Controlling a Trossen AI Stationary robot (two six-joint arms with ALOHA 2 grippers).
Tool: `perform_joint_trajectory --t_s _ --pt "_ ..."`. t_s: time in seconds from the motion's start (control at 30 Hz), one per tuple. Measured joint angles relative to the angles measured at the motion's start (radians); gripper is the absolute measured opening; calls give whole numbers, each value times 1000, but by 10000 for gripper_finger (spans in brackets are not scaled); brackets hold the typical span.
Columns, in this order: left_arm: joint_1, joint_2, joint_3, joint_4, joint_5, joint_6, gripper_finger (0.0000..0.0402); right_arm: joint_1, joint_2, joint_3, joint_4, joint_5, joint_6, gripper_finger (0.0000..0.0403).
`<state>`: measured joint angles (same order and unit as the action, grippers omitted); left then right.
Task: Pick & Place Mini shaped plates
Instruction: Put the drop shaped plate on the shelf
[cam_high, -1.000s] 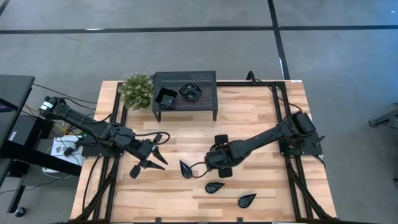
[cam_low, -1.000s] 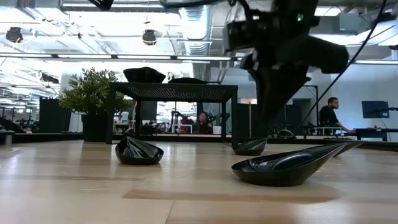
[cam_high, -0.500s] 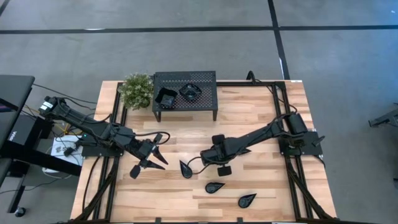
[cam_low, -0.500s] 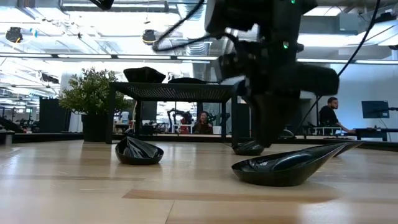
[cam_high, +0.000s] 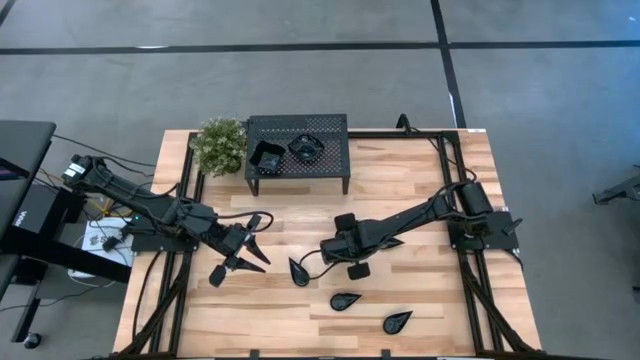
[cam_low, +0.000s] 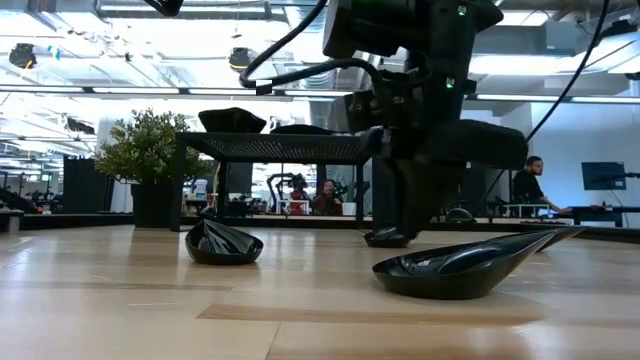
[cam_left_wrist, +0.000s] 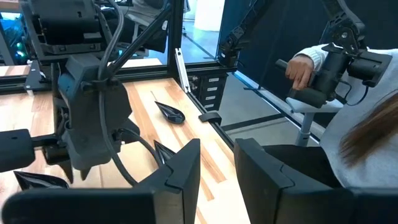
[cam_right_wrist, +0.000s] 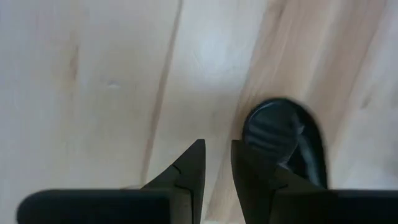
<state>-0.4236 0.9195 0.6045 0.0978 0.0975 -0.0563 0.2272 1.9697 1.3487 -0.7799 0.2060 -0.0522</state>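
A teardrop-leaf plate (cam_high: 298, 271) lies on the wooden table (cam_high: 400, 190) just left of centre, two more leaf plates (cam_high: 346, 300) strung toward five o'clock. Two plates on the stand (cam_high: 297, 146) sit at twelve o'clock, beside the potted plant (cam_high: 221, 145). The right gripper (cam_high: 322, 250) hangs close above the nearest leaf plate, fingers a narrow gap apart and empty, the dish just beside them in its wrist view. This looks like the approach before a pick: next it must centre on the rim, descend and close. The left gripper (cam_high: 257, 250) waits at nine o'clock, jaws parted, holding nothing.
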Motion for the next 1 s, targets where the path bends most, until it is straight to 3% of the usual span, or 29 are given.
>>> perform_joint_trajectory --t_s 0.23,0.5,1.0 --pt "0 0 0 0 0 0 100 -15 0 0 -1 72 -10 71" --pt "0 0 0 0 0 0 100 -63 0 0 -2 -52 -10 71" --pt "0 0 0 0 0 0 100 -64 -1 0 -3 -81 -36 71"
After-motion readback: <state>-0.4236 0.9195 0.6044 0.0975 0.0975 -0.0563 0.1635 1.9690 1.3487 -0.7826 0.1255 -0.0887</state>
